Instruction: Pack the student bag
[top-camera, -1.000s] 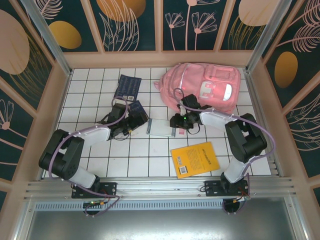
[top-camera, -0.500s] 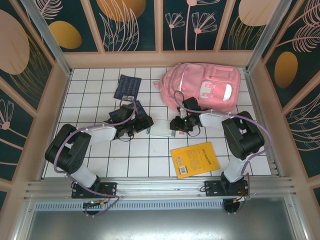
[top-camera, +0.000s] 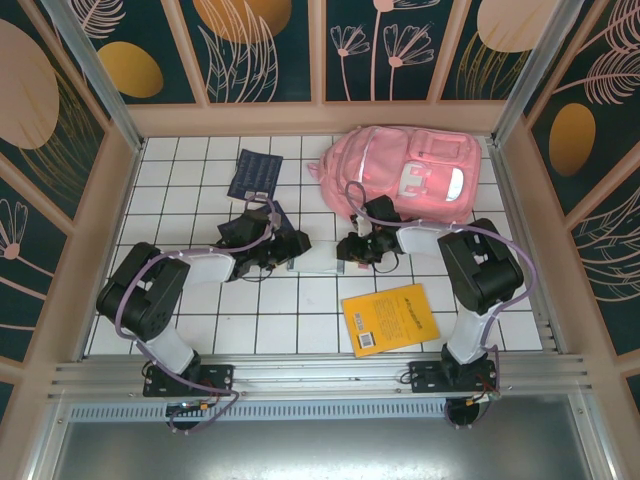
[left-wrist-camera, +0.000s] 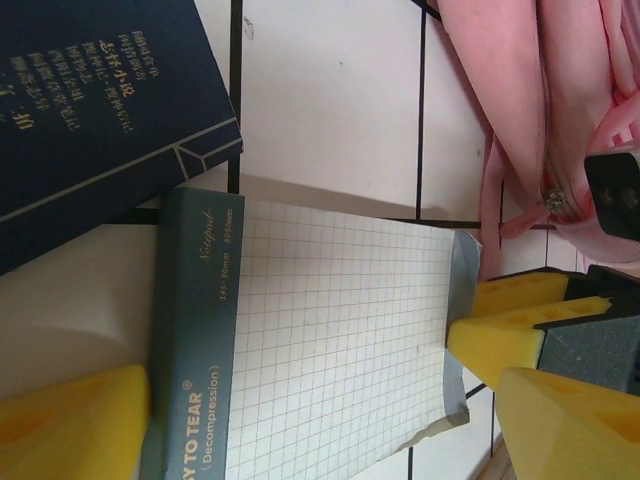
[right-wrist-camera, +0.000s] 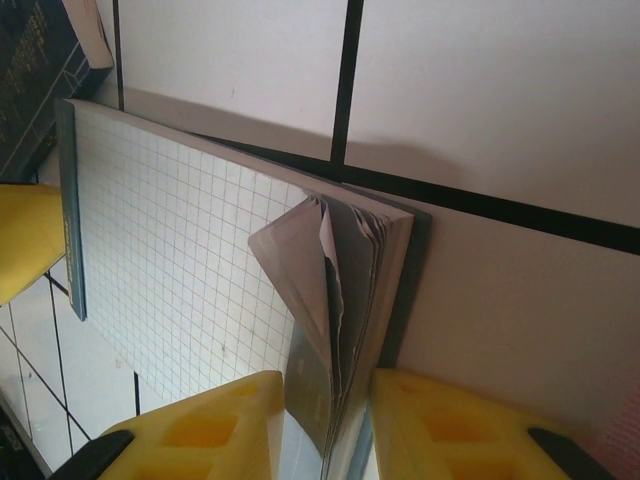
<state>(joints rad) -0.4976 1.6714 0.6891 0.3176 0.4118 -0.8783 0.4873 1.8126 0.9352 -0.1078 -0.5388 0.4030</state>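
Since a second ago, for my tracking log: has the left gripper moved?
Yes: the left gripper slid right in the top view, nearer the yellow book.

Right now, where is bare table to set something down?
Bare: near tiles left of the yellow book; far tiles left of the dark booklet. Crowded at centre: left gripper, right gripper, notepad, student bag.

One camera hangs above and behind the arm bases (top-camera: 190, 378), looking down over the white tiled table (top-camera: 290, 320). Each wrist camera sits close behind its yellow fingers (left-wrist-camera: 70, 425), both sharing the grid-ruled paper notepad (left-wrist-camera: 330, 330) just ahead.
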